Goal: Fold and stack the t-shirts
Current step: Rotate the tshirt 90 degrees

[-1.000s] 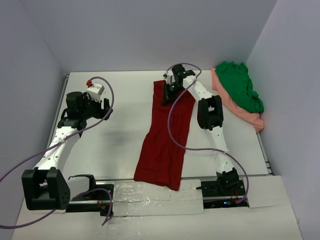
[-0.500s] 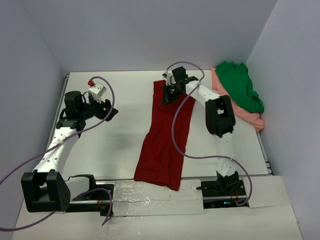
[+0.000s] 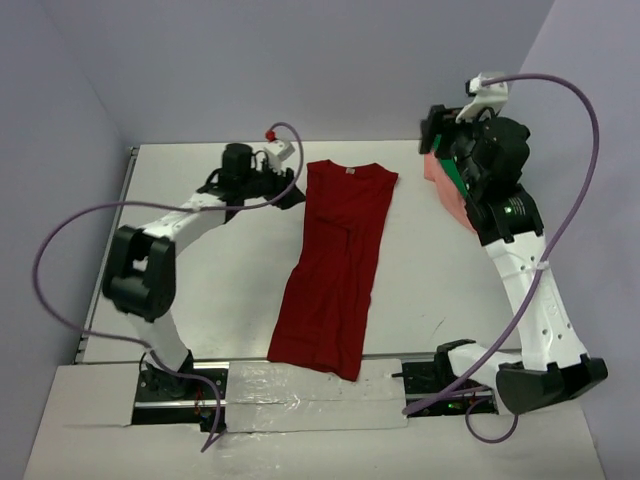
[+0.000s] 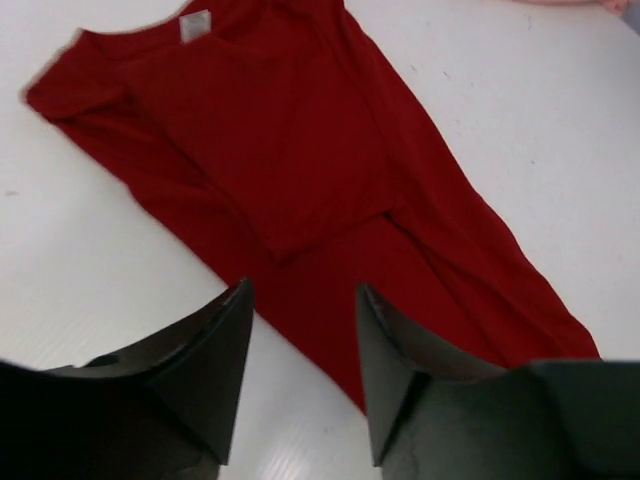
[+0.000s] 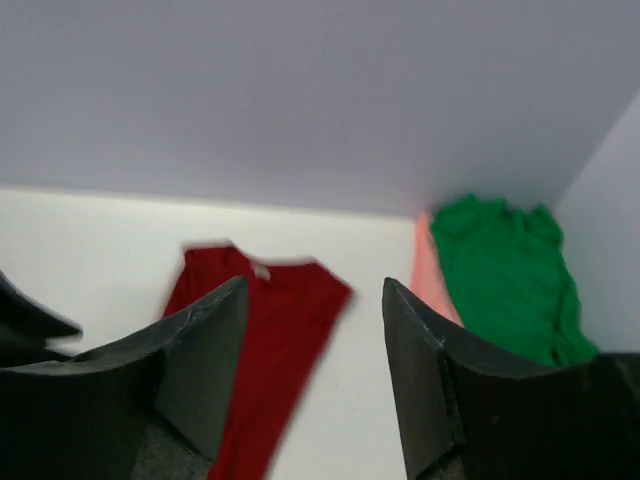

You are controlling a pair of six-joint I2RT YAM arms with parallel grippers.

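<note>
The dark red t-shirt [image 3: 340, 260] lay in a long strip on the worktop [image 3: 220, 290]. The left claw [image 4: 305, 288] gaped empty beside its collar; the right claw [image 5: 315, 285] hung open.

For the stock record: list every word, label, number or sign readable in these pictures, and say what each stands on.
No text can be read anywhere in these views.
The neck label on the dark red shirt: a small pale tag, too blurred to read.
The green shirt and the pink shirt: no print or label in view.
</note>
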